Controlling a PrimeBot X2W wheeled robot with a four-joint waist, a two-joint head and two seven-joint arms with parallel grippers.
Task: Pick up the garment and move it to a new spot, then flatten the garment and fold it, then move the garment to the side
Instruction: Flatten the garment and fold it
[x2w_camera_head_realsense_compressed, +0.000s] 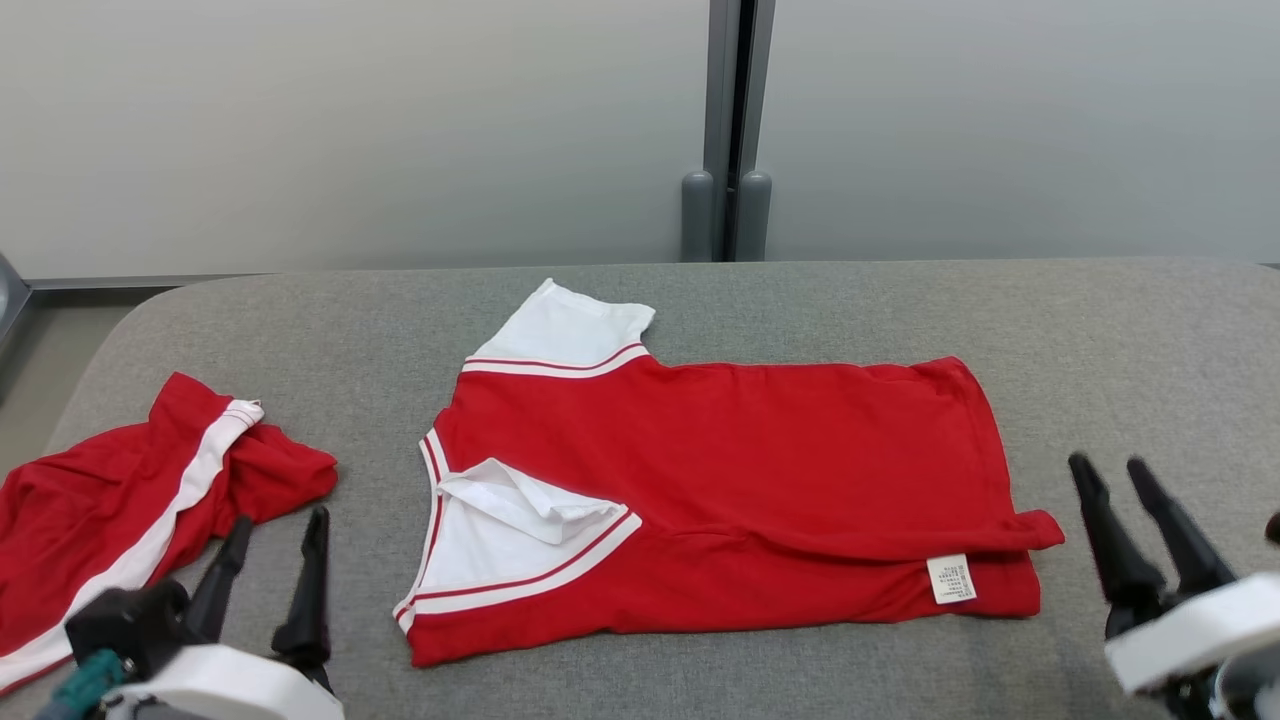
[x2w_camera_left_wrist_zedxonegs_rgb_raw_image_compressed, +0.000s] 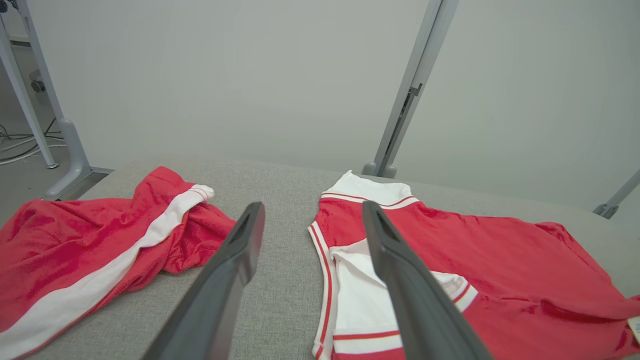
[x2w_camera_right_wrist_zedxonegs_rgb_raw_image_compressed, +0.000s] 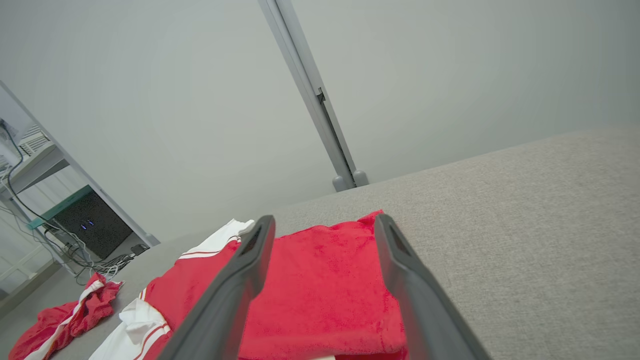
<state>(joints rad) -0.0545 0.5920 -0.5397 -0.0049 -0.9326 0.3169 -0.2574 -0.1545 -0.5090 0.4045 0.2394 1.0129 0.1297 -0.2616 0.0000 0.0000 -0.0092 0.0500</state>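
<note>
The garment (x2w_camera_head_realsense_compressed: 720, 480) is a red shirt with white sleeves and red-striped trim, lying folded lengthwise on the grey table, collar to the left, a white label near its lower right corner. It also appears in the left wrist view as the garment (x2w_camera_left_wrist_zedxonegs_rgb_raw_image_compressed: 500, 260) and in the right wrist view as the garment (x2w_camera_right_wrist_zedxonegs_rgb_raw_image_compressed: 320, 285). My left gripper (x2w_camera_head_realsense_compressed: 278, 532) stands open to the left of the collar, above the table, holding nothing. My right gripper (x2w_camera_head_realsense_compressed: 1110, 475) is open just right of the hem, apart from the cloth.
A second red piece with a white stripe (x2w_camera_head_realsense_compressed: 130, 500) lies crumpled at the table's left edge, close to my left gripper. The grey table (x2w_camera_head_realsense_compressed: 1150, 340) has bare surface at the right and back. A grey post (x2w_camera_head_realsense_compressed: 728, 130) stands behind, against a pale wall.
</note>
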